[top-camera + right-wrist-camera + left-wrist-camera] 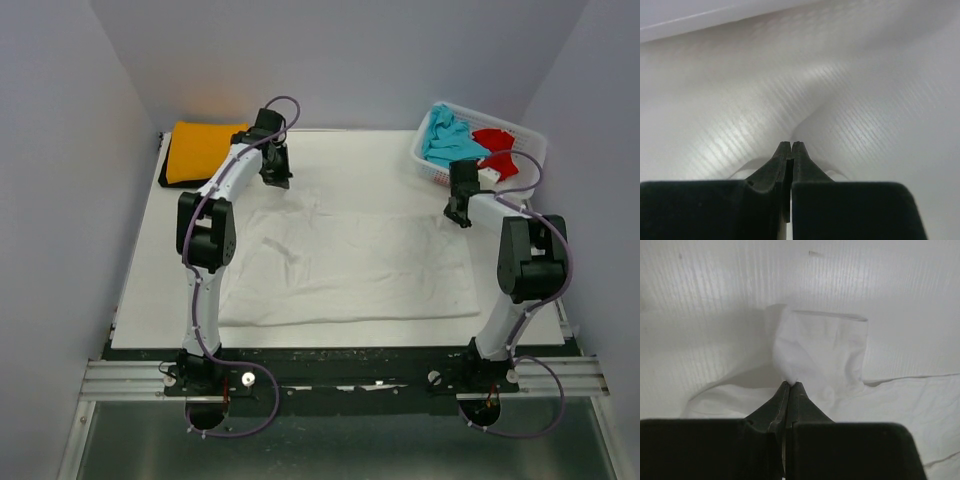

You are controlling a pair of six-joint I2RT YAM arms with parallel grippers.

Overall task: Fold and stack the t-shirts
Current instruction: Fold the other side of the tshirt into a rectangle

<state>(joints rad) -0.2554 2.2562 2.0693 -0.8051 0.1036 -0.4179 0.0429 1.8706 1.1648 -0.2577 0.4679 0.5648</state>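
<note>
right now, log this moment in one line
left pincer: shut on white t-shirt sleeve | right pincer: shut on its far edge | orange-yellow t-shirt: folded

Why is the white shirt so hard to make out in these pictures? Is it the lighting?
Top external view: even light, white t-shirt on white table, only faint wrinkle shadows outline it. Left wrist view: a grey shadow beside the sleeve, the left arm's fingers a dark silhouette. Right wrist view: pale sheen and fine stripes, little else.
</note>
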